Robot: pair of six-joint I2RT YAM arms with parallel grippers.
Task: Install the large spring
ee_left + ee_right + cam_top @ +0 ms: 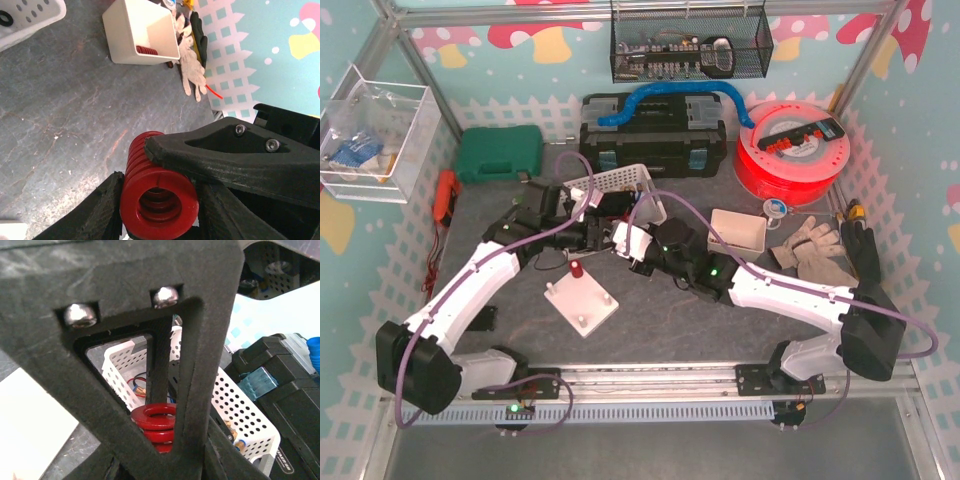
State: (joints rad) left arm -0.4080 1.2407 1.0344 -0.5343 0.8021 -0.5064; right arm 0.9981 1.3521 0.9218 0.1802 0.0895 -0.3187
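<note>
Coils of the large spring (157, 195) sat clamped in the left tool (160, 212) above the counter (700, 335), and the right tool (160, 452) was closed on the same spring from the opposite side. We judged the white peg plate (582, 300), just toward the bases, closer to the left arm; the spring's axis had to stand upright there.

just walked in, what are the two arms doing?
Both arms meet mid-table over one large red spring. It sits between the fingers of the left claw, and the right claw appears to grip it too, so this looks like a handover. The white peg plate lies on the table just in front of them, and the spring is not yet on it.
</note>
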